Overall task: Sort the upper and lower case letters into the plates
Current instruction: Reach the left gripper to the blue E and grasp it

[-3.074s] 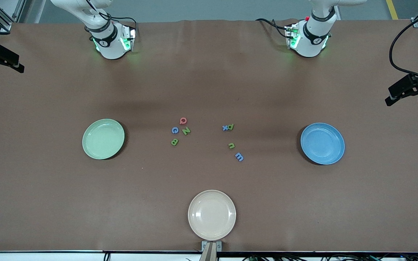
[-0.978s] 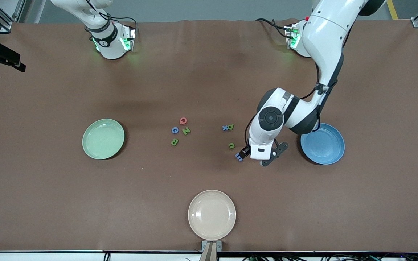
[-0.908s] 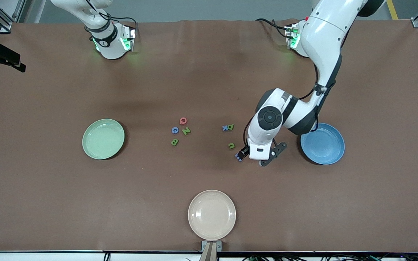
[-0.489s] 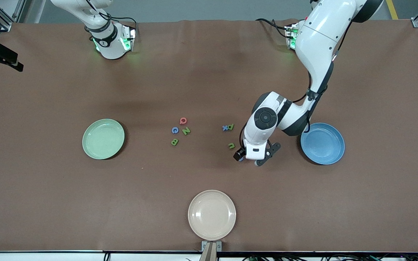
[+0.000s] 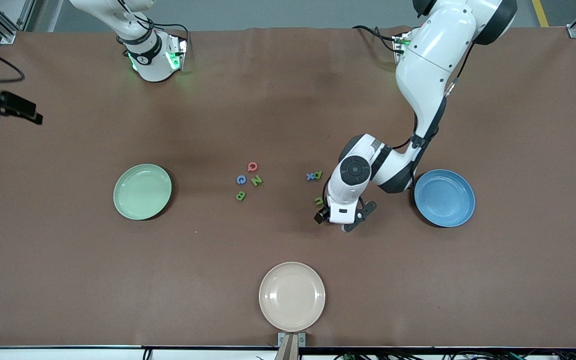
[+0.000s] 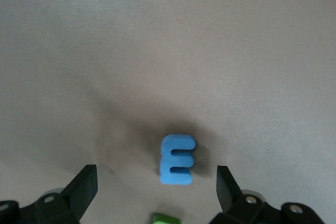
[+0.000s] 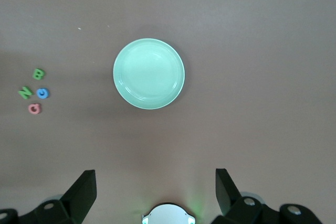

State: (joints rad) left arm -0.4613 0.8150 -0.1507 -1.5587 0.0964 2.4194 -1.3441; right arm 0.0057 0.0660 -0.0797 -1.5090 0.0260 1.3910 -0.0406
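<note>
My left gripper [image 5: 336,220] is open, low over the table beside the blue plate [image 5: 444,198]. In the left wrist view [image 6: 156,193] a blue letter m [image 6: 177,159] lies just ahead of the wide gap between its fingers, untouched. The hand hides the m in the front view. A green n [image 5: 319,200] lies beside the hand, and its edge shows in the wrist view [image 6: 167,219]. A blue x [image 5: 310,176] and a green p [image 5: 318,174] lie farther from the camera. My right gripper [image 7: 156,193] is open and empty, high above the pale green plate [image 7: 149,73] [image 5: 142,191].
A red Q [image 5: 252,166], blue G [image 5: 241,179], green N [image 5: 256,181] and green B [image 5: 240,196] lie clustered between the plates. A cream-beige plate [image 5: 292,296] sits near the table's edge closest to the camera. The right arm's base [image 5: 153,55] stands at the table's rim.
My left arm came down from above and slid toward the right arm's end of the table. Its open hand now covers the blue m. The letters and plates have not moved.
</note>
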